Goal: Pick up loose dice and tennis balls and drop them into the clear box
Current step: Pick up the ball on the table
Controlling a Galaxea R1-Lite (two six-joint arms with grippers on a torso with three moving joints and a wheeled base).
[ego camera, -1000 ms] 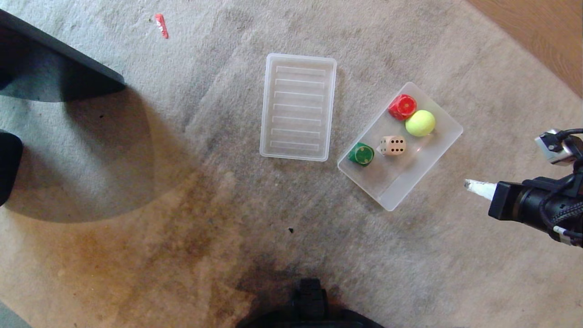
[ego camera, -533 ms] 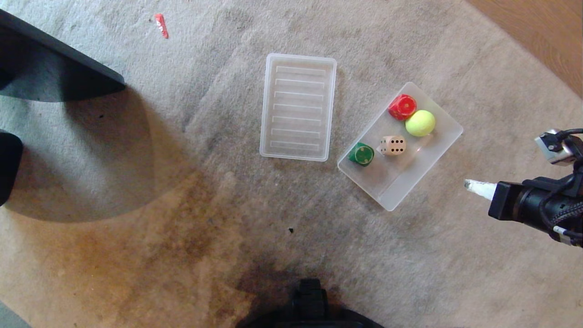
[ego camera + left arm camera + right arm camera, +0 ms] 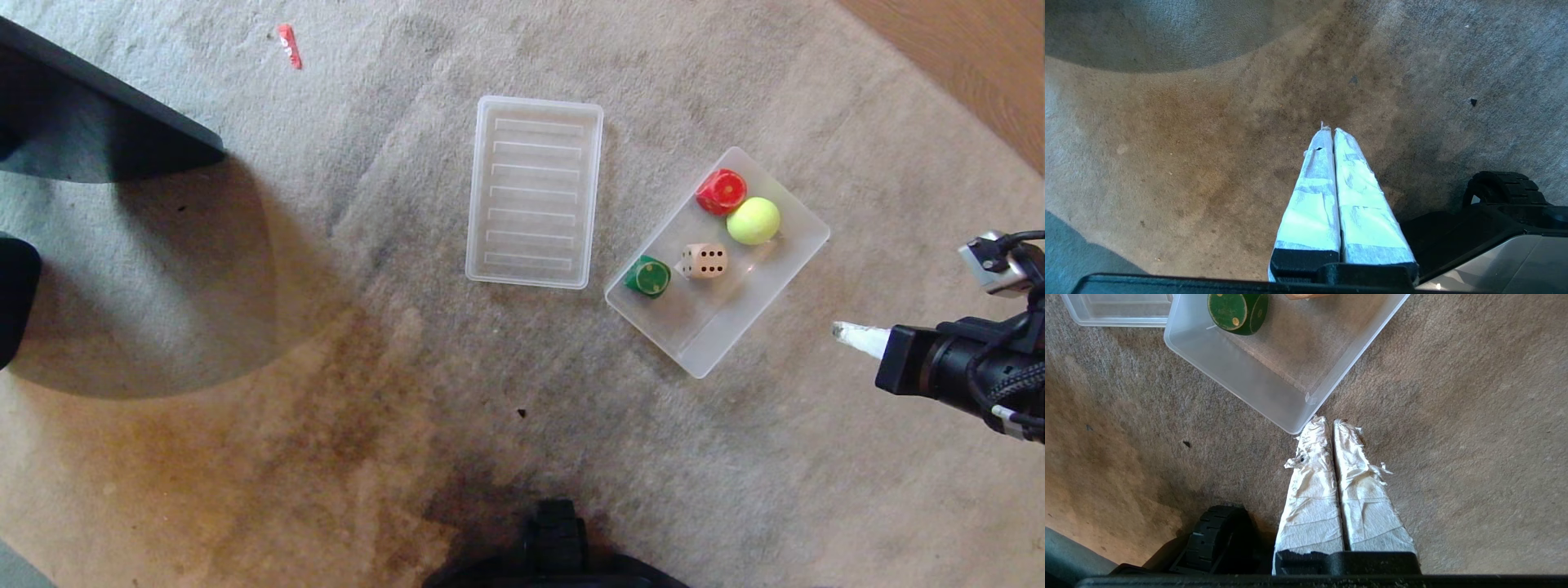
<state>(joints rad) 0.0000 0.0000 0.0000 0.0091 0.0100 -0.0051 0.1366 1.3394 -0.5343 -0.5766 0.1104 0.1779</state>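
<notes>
No displacement is observed since the earlier frames: the right arm, the box and its contents are found in the same positions as one second ago.

The clear box (image 3: 784,269) is set at an angle on the carpet (image 3: 326,408), to the right of the ribbed lid (image 3: 535,192), which lies flat and just apart from it. Four items are contained in the box. The beige die (image 3: 704,260) is located near the middle of the box floor. The tennis ball (image 3: 753,220) is positioned further back, beside the red die (image 3: 721,192) and apparently touching it. The green die (image 3: 648,276) is seated at the box's left corner, against the wall. A yellow die is not visible in any view.

The right gripper (image 3: 841,331) is held above the carpet to the right of the box, clear of it, with its tip directed toward the box. In the right wrist view, its two tape-wrapped fingers (image 3: 1312,490) are pressed together with nothing between them, and the near corner of the box is seen just beyond the tips.

The left gripper (image 3: 1329,130) is seen only in the left wrist view. Its wrapped fingers (image 3: 1359,192) are likewise closed together and empty, and are suspended over bare stained carpet beside the robot's base (image 3: 1502,192).

A small red scrap (image 3: 288,45) lies on the carpet well away, at the far left.
</notes>
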